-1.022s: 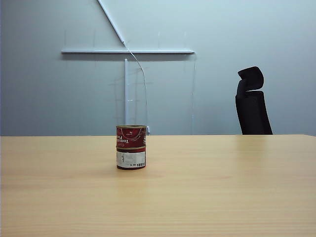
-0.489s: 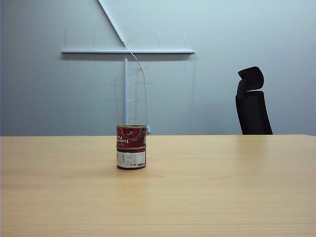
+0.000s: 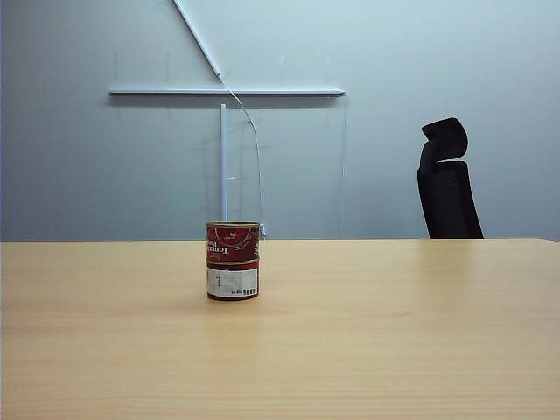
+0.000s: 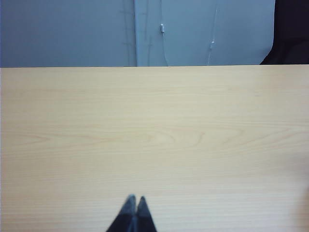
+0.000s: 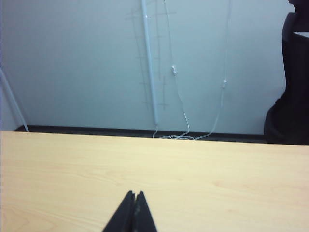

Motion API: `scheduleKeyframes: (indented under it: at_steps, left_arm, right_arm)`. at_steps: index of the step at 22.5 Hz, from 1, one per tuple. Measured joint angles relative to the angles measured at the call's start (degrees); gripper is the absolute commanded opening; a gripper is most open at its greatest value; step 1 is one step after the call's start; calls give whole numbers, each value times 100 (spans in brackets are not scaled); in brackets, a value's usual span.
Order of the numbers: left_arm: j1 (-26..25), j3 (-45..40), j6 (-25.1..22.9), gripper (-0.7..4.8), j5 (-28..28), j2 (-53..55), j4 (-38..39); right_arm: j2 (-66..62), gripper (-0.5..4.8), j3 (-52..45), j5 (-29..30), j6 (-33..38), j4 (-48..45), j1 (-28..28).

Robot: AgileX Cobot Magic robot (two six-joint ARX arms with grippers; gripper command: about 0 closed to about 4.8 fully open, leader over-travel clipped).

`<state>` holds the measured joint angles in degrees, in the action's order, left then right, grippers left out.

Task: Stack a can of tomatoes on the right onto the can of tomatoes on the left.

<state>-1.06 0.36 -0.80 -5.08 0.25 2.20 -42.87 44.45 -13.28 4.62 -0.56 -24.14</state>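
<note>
Two tomato cans stand stacked on the wooden table in the exterior view. The upper can (image 3: 233, 241) is red with white lettering; it sits squarely on the lower can (image 3: 233, 282), which shows a white label with a barcode. Neither arm appears in the exterior view. My left gripper (image 4: 136, 198) is shut over bare table, with nothing between its fingertips. My right gripper (image 5: 134, 194) is also shut and empty, above bare wood and facing the back wall. Neither wrist view shows the cans.
A black office chair (image 3: 447, 182) stands behind the table's far right edge. A white pole with cables (image 3: 224, 157) runs down the grey wall behind the cans. The table's far edge (image 5: 145, 135) shows in the right wrist view.
The stacked cans have not moved, and no arm enters the exterior view.
</note>
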Motion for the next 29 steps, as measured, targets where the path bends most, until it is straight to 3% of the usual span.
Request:
scheduleKeyframes:
  at_steps: [10,13,16,22,24,29]
  left_arm:
    - [0,0,0,-2,2,0,0]
    - [0,0,0,-2,0,0,2]
    - [0,0,0,-2,13,0,11]
    - [2,0,0,-2,11,0,17]
    - [2,0,0,-2,0,0,17]
    - [2,2,-2,-2,0,0,15]
  right_arm:
    - [0,-5,0,0,-2,308,0]
    - [13,-5,2,-299,-214,313,0]
    - [732,-5,-136,-417,-404,876,315]
    - [1943,-5,-1961,564,-422,911,1506]
    - [2979,-5,-2874,1261,-256,767,2155]
    - [3801,-5,-3641,1530,96,774,2573]
